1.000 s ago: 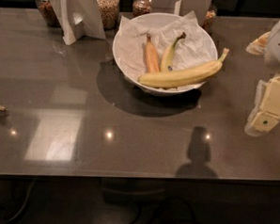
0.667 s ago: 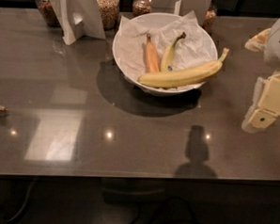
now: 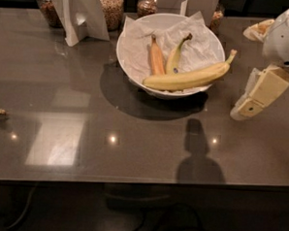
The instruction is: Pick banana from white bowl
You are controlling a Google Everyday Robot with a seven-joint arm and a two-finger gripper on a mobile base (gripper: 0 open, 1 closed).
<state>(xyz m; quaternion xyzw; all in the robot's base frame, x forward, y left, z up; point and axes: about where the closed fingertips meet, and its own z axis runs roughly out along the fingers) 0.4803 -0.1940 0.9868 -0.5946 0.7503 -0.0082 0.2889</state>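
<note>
Over at the right edge of my view, the end effector (image 3: 258, 94) hangs above the counter (image 3: 133, 146), tilted with its lower tip towards the left and near side. It is in view, but I cannot tell how far open it is, and I see nothing in its hold.

The banana (image 3: 187, 80) lies in the white bowl (image 3: 119, 52), along the bowl's near side, running from left to right. Its right end rises and pokes past the rim on the far right. That raised end is the part closest to the end effector, which sits to the right of it and a little nearer to me, apart from both the banana and the bowl.

Behind the banana, on the crumpled paper lining (image 3: 201, 42), lie a shorter orange-tinted banana (image 3: 157, 60) and, just right of it, a yellow-green banana (image 3: 174, 58) with a dark stem. Both point towards the far side, and their near ends meet the long banana.

Glass jars (image 3: 111, 6) and a white card stand (image 3: 79, 12) stand along the far edge of the counter.
</note>
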